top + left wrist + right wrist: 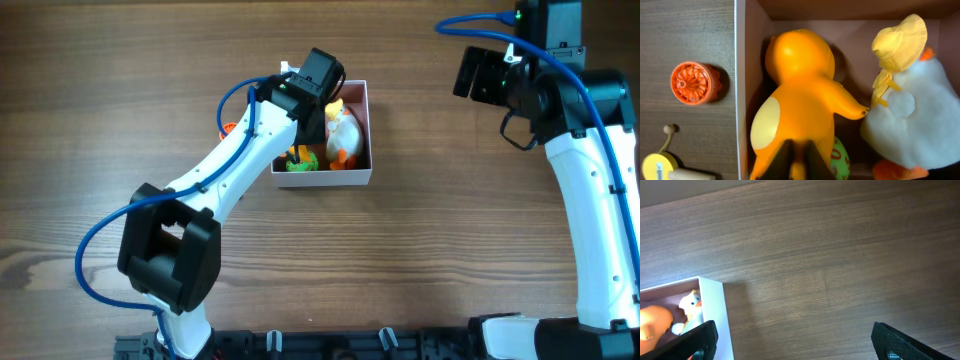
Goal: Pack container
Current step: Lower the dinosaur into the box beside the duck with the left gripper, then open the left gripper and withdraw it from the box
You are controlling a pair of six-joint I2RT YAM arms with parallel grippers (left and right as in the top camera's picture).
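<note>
the container (340, 179) lies near the middle of the surface (450, 250), right under the left gripper (799, 161), which reaches into it and is clamped on the lower end of an orange figure toy (800, 90). at the figure's 3 o'clock lies a white plush duck (917, 115) in a yellow hat. a green toy (841, 159) beneath them bears red marks too blurred to read. the right gripper (792, 337) hangs spread wide and empty, well apart at the container's 2 o'clock.
</note>
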